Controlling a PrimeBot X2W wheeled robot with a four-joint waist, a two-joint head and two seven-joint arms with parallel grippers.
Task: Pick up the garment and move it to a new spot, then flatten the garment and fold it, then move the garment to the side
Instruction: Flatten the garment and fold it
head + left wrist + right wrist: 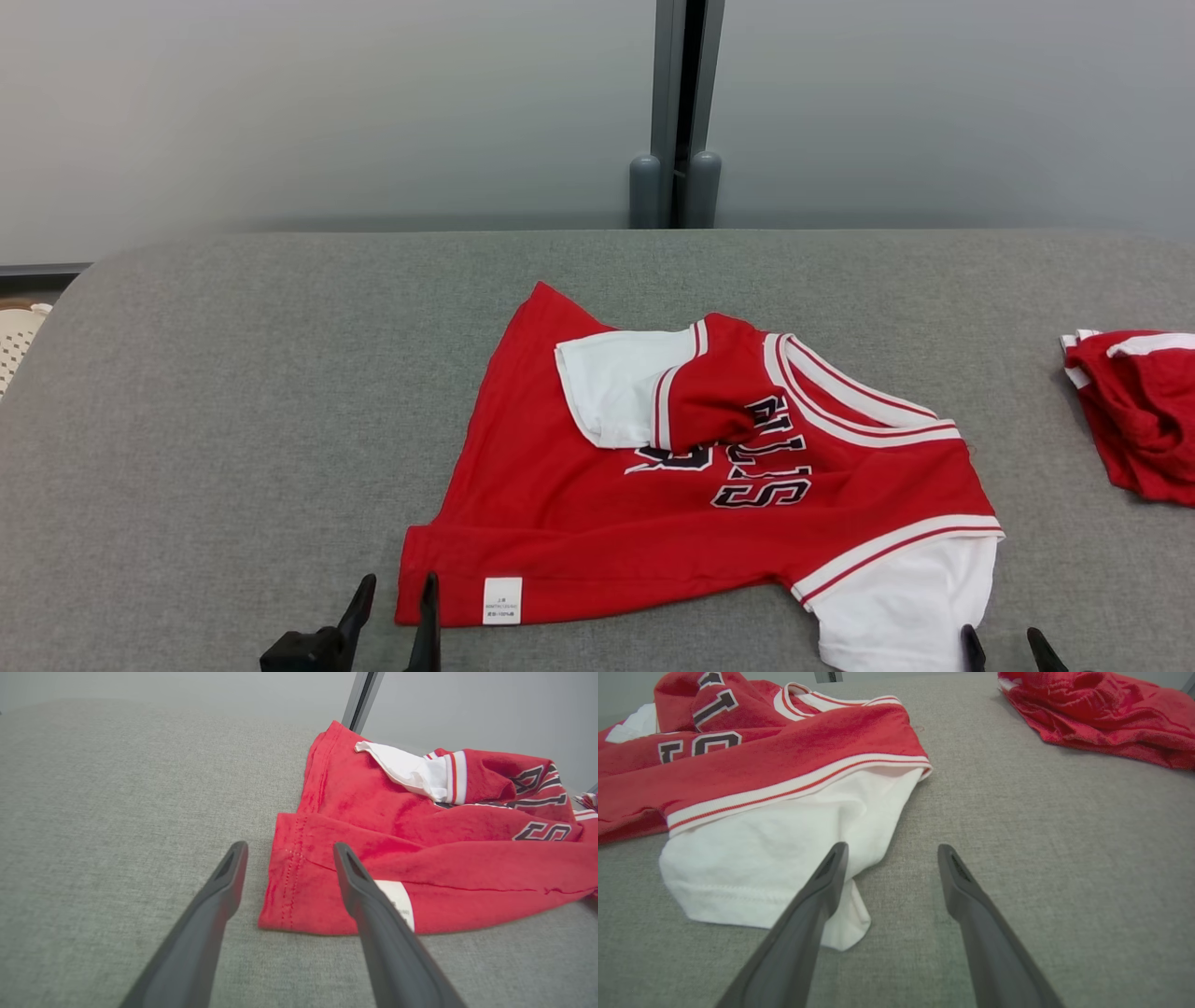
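In the head view, the garment [709,485], a red jersey, lies crumpled mid-table [233,373]. Another red garment [1139,411] sits well apart on the right. The left gripper [400,581] and right gripper [1002,635] stand at its near edge, jaws apart and empty.

In the left wrist view, the fingers straddle the hem corner [285,882]; contact is hard to tell.

In the right wrist view, one finger overlaps the white sleeve [784,858].

The first pick-up seems still to come. Next, each gripper must lower and close on cloth.
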